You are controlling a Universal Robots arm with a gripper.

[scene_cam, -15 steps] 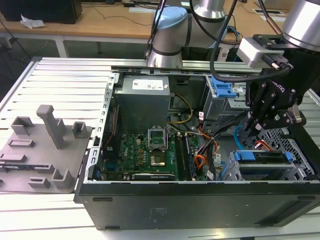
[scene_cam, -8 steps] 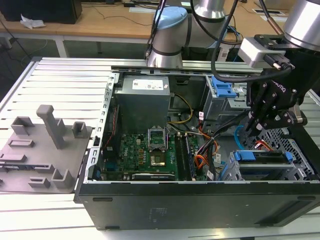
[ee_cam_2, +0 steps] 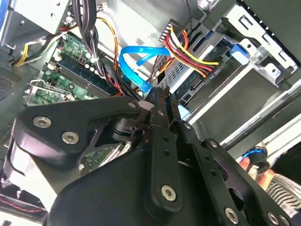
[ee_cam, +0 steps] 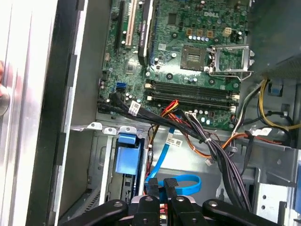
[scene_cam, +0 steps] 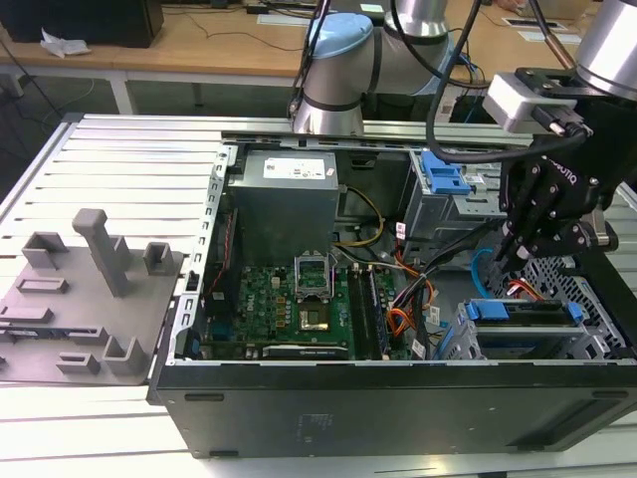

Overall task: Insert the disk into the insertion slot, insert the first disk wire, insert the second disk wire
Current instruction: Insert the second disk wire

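Observation:
The disk [scene_cam: 523, 317], in its blue carrier [ee_cam: 128, 160], lies inside the insertion slot [scene_cam: 595, 299] of the perforated metal cage. A red, yellow and black wire bundle ends in a dark plug [ee_cam_2: 211, 70] seated at the disk's back edge. The second disk wire [ee_cam_2: 131, 59] is a light-blue cable looping just behind the disk [ee_cam_2: 188, 82]. My gripper [scene_cam: 510, 261] hangs over the case's right end. Its fingers [ee_cam_2: 159, 94] are pinched together on the blue wire's plug end, close to the disk's connectors. In the first wrist view, the gripper [ee_cam: 161, 186] stands in front of the blue loop [ee_cam: 186, 181].
The open case holds a green motherboard [scene_cam: 289, 299], a grey power supply [scene_cam: 284, 194] and a grey box with a blue latch [scene_cam: 443, 179]. Black and orange wire bundles [ee_cam: 211, 141] cross beside the gripper. A grey fixture [scene_cam: 85, 299] lies on the exterior view's left. A person's hand [ee_cam_2: 256, 162] is near the case.

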